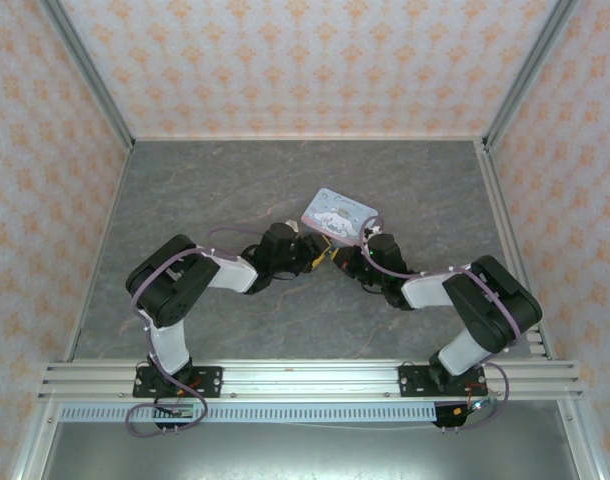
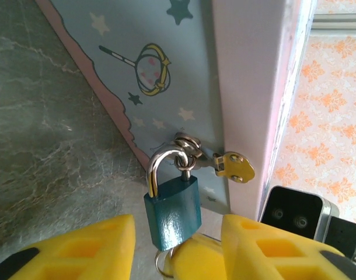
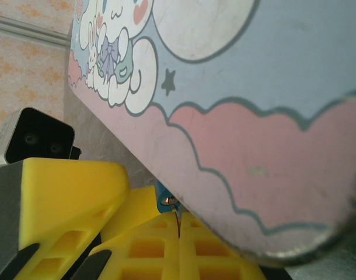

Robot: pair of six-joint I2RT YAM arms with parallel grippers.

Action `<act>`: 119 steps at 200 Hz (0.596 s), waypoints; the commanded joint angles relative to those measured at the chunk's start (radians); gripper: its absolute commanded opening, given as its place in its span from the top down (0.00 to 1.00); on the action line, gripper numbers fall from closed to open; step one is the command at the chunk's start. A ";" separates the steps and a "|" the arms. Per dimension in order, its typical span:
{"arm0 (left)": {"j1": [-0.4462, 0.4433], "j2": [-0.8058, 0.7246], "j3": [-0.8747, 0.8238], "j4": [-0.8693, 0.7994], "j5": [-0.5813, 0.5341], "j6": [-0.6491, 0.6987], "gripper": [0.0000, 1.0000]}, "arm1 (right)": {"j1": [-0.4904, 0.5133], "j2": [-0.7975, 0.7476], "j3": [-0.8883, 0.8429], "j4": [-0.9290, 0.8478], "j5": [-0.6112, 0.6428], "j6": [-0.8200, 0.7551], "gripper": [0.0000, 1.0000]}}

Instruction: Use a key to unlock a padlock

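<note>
Padlock (image 2: 173, 211), small and teal, is seen hanging by its silver shackle from a loop (image 2: 187, 143) on the side of a pastel-blue cartoon tin (image 2: 166, 70), toward 6 o'clock in the left wrist view. The left gripper (image 2: 177, 233) is shown with its jaws apart, one yellow finger at 7 o'clock and the other at 5 o'clock. The padlock lies between them and is touched by neither. A small metal ring (image 2: 159, 263) is seen just below the padlock body.

The right gripper (image 3: 178, 220) is shown with its jaws pressed together, its tip set against the padlock's underside beneath the tin's edge. A speck of metal (image 3: 170, 202) is seen there, but whether it is the key, and whether the key is pinched, cannot be told.

Several risks can be judged from this. The padlock hangs freely, so it could be swung or twisted if it is met by one finger before the other, and a key at the keyhole could then be bent or pulled out. The tin looks loose on the table (image 1: 185, 200) and could be pushed away. The grippers are crowded together, so a collision between fingers is possible.
</note>
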 commanded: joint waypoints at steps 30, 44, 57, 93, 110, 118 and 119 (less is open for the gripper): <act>-0.009 0.035 0.037 0.053 -0.018 -0.014 0.64 | 0.007 -0.022 0.027 0.007 -0.012 0.028 1.00; -0.009 0.043 0.043 0.053 -0.016 -0.017 0.64 | 0.006 -0.020 0.027 0.007 -0.012 0.032 1.00; -0.009 0.049 0.046 0.053 -0.015 -0.020 0.64 | 0.006 -0.019 0.028 0.012 -0.013 0.039 1.00; -0.013 0.056 0.049 0.054 -0.017 -0.021 0.74 | 0.006 -0.015 0.034 0.027 -0.019 0.055 1.00; -0.013 0.053 0.049 0.047 -0.022 -0.016 0.81 | 0.006 -0.018 0.034 0.028 -0.022 0.053 1.00; -0.013 0.047 0.049 0.043 -0.025 -0.014 0.84 | 0.007 -0.022 0.033 0.026 -0.018 0.050 0.99; -0.013 0.047 0.048 0.042 -0.025 -0.015 0.84 | 0.007 -0.024 0.032 0.024 -0.017 0.049 0.99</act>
